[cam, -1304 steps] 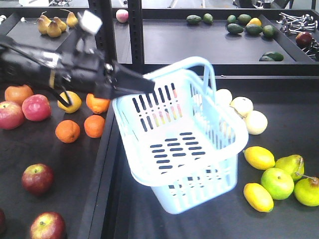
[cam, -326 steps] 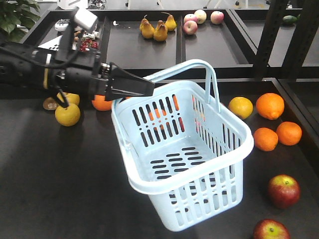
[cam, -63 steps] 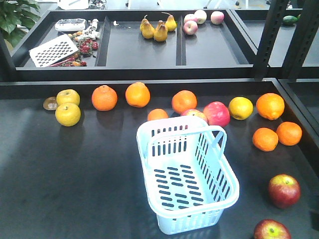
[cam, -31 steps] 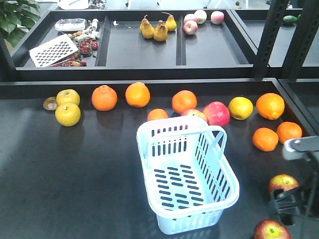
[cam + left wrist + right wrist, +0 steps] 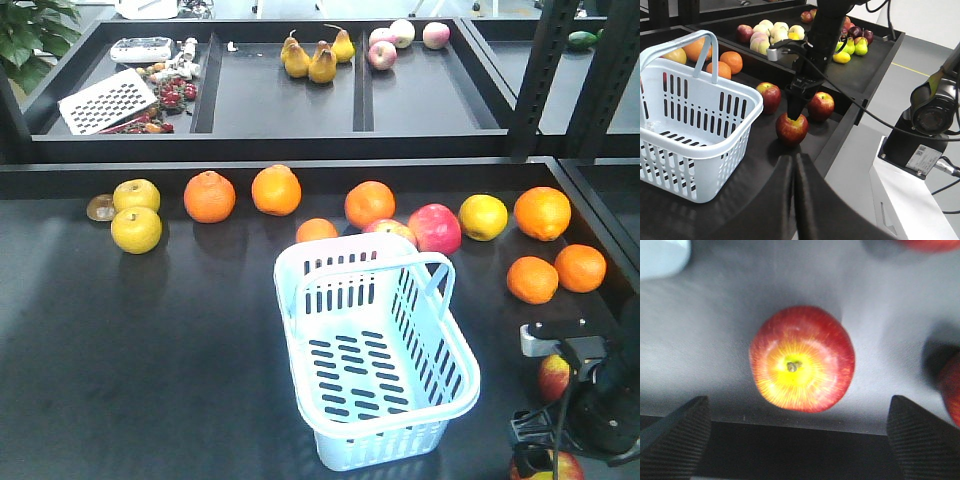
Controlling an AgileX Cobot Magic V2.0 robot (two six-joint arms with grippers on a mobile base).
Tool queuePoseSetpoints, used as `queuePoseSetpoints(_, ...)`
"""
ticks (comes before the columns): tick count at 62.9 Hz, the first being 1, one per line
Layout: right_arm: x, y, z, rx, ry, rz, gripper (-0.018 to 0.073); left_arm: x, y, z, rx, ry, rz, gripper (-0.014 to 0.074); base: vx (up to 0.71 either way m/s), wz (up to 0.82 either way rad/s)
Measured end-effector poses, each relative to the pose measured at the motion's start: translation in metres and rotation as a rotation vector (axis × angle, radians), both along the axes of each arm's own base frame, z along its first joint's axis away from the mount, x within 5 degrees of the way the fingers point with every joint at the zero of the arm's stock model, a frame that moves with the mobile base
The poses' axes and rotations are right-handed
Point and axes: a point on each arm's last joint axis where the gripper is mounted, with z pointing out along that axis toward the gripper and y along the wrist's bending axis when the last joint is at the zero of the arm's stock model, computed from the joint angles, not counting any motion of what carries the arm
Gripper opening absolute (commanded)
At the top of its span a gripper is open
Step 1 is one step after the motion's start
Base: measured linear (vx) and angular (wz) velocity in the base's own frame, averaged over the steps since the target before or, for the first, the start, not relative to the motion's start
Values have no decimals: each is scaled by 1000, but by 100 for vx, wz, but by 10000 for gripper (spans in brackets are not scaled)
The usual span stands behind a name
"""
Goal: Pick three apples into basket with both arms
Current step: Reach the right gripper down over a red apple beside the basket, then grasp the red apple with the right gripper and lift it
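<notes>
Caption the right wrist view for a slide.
Right tool, open, hangs over a stem-up red apple on the dark table.

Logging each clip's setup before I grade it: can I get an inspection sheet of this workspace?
Surface: matte black tabletop, fruit scattered on it.
Job's things: light-blue slotted plastic basket upright and empty; three dark-red round apples outside it, on the table.
Clutter: round oranges, yellow round fruit and a pink-red apple behind the basket.
Grippers: right claw open over one dark-red apple, fingers spread on either side of it; left claw shut, empty.
Cables: black cable along the right arm.
Surroundings: rear trays with yellow-brown pears; green potted plant.
</notes>
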Motion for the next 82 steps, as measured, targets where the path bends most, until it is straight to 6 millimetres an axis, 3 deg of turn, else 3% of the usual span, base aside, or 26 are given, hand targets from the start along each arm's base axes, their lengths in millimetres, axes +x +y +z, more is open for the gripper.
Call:
queuePoseSetpoints(36,13,4,-50,15,103,-6,620,0,0,0,0,0,0,-7,0,0)
queuePoseSetpoints(43,14,4,-55,13,118,-6,556,0,0,0,0,0,0,-7,0,0)
queuePoseSetpoints(52,14,4,-55,13,115,-6,382,0,0,0,0,0,0,-7,0,0)
queuePoseSetpoints(58,13,4,-48,15,104,-5,227,0,0,0,0,0,0,-7,0,0)
queuePoseSetpoints(68,7,3,-19,23,55,-2,-8,0,0,0,0,0,0,-7,0,0)
queuePoseSetpoints(82,-14,2,44,53,-143,-2,-8,0,0,0,0,0,0,-7,0,0)
